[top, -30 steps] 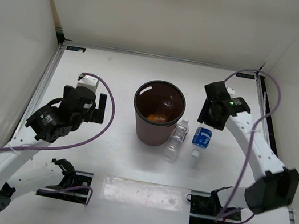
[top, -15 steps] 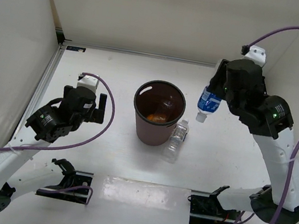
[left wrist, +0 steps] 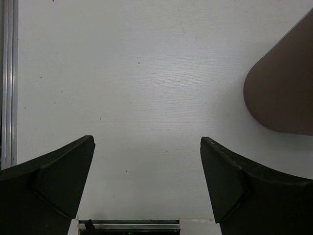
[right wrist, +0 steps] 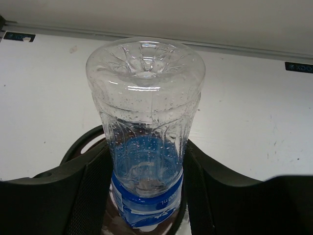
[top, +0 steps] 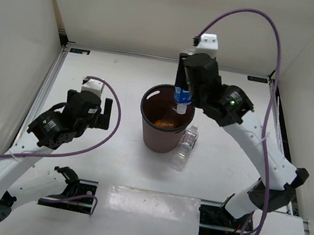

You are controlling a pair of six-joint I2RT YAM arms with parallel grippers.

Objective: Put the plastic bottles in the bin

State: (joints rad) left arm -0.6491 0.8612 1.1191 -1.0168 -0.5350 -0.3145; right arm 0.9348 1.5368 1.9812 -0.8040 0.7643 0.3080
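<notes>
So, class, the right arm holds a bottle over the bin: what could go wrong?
The blue-label bottle in the right end effector hangs near the far rim of the bin; released there, it might clip it and bounce out. Grabbing the clear bottle beside the bin could make it roll.

One blue-label bottle (top: 181,96), one clear bottle (top: 186,143), one orange bottle (top: 163,121), one bin (top: 156,140).

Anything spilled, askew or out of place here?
Nothing spilled or damaged. One clear bottle lies on its side beside the bin; the right gripper holds the blue-label bottle cap-down over the bin, as expected.
</notes>
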